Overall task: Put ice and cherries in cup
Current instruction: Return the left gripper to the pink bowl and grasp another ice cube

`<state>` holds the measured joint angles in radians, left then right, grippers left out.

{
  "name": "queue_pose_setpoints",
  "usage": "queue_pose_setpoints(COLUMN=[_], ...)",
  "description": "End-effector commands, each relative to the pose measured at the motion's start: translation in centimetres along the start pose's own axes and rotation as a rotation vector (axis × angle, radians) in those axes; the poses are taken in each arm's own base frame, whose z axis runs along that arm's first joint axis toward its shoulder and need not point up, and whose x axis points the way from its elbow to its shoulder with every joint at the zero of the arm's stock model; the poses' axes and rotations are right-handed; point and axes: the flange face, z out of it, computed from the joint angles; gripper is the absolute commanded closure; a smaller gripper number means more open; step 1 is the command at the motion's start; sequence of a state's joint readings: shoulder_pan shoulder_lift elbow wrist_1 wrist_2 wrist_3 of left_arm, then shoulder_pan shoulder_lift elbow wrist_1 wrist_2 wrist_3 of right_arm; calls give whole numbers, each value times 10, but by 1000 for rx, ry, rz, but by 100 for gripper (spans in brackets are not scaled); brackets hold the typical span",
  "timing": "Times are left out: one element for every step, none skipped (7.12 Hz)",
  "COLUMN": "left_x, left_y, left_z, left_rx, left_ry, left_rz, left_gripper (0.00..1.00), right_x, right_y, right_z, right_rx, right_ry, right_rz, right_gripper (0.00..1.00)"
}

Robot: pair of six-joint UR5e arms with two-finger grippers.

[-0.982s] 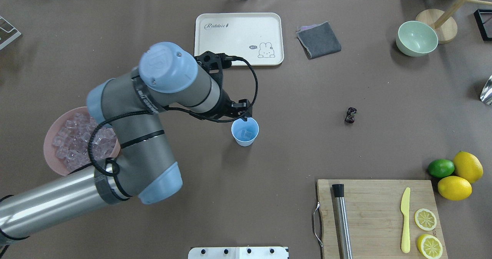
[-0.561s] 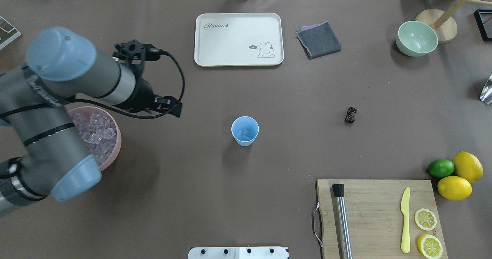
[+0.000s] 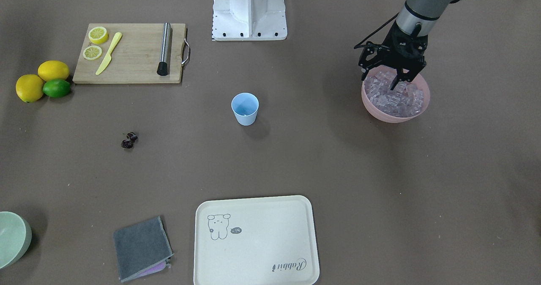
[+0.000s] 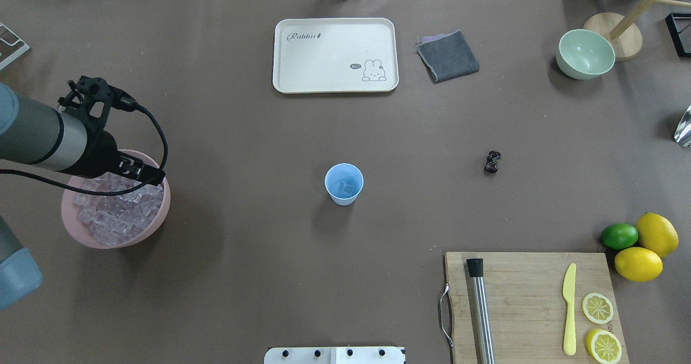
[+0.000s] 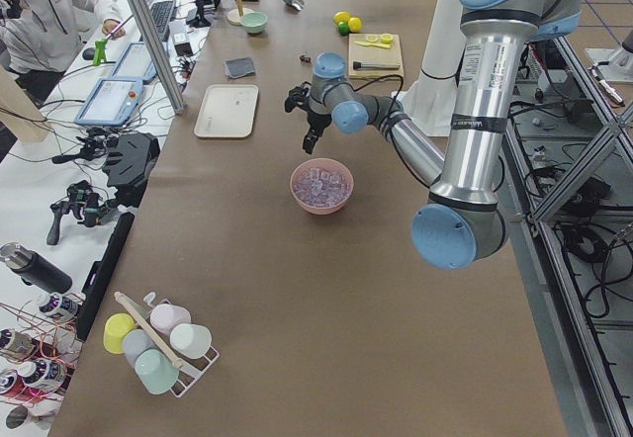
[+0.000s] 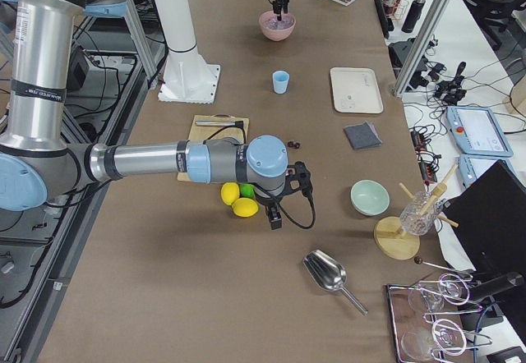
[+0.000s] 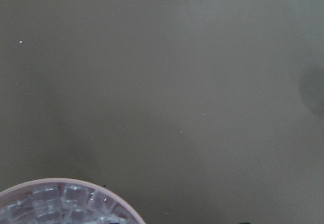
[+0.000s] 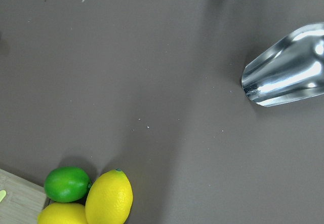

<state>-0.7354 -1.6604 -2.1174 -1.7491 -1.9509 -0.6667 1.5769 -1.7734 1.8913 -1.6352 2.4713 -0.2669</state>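
Ice: lies heaped in a pink bowl, well off to the robot's left of the cup, with one cube seemingly already inside the cup. Looks hard, light and slick, likely to squirt out of a skewed pinch; best taken one cube at a time from the top of the heap, across two flat opposite faces, squarely and without much force. Cherries: lie on the bare worktop, well to the robot's right of the cup, as one small dark cluster with thin stems. Seem soft, light and prone to roll; better pinched gently across the fruit's middle or gathered by the stems than squeezed hard. Left jaws: hang just over the bowl, well apart from the cup, appear apart and hold nothing. Right jaws: hover low over the worktop, farther to the right of the cup than the cherries, near the lemons and a metal scoop; wide apart. Cup: stands upright, mouth up.
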Motion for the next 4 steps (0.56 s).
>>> queue_pose_setpoints(left_x=[-12,-3,9,10], left_y=[27,30,34,29], left_z=[15,25,35,43], left_rx=[-30,-24,-36,-34], left_ry=[-57,-81,-75,-89], left_rz=[84,109,130,145], left_gripper=[14,14,14,14], right_x=[-1,-1,-1,0], right_y=[0,0,0,0], right_z=[-1,0,0,0], right_rx=[1,0,0,-1], right_ry=[0,0,0,0], right_rz=[-1,0,0,1], right_gripper=[0,0,0,0])
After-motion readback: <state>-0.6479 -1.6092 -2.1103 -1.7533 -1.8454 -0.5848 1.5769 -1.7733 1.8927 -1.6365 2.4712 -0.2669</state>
